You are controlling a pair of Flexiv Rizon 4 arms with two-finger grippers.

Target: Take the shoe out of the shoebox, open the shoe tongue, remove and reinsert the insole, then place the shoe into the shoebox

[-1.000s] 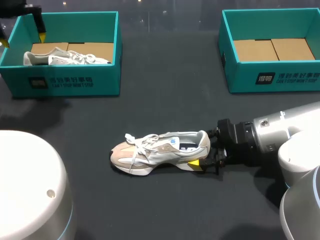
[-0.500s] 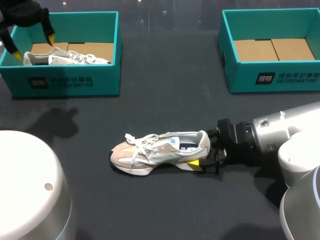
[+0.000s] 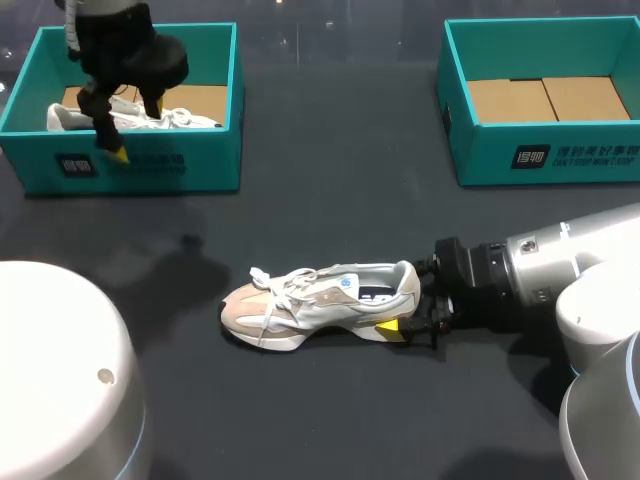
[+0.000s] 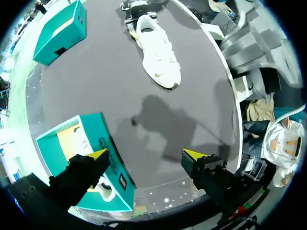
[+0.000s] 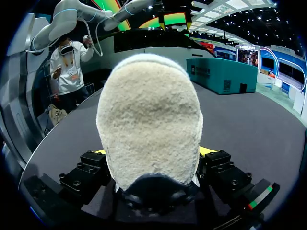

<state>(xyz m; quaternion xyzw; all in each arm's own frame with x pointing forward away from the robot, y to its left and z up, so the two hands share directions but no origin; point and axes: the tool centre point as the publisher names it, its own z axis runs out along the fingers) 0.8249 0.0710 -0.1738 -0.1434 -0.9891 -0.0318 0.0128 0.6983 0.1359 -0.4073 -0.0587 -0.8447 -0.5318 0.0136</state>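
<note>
One shoe (image 3: 320, 303) out, tongue (image 3: 333, 284) next.
It lies on the table (image 3: 330, 180), heel pinched in the right gripper (image 3: 398, 320); left gripper (image 4: 148, 155), fingers spread, hangs over the shoebox (image 3: 150, 165) wall and likely must cross to lift the tongue.

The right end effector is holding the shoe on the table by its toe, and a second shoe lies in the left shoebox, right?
Not quite. The right end effector holds the shoe by its heel, not its toe; the head view shows the toe pointing away from it. A second shoe does lie in the left shoebox.
</note>
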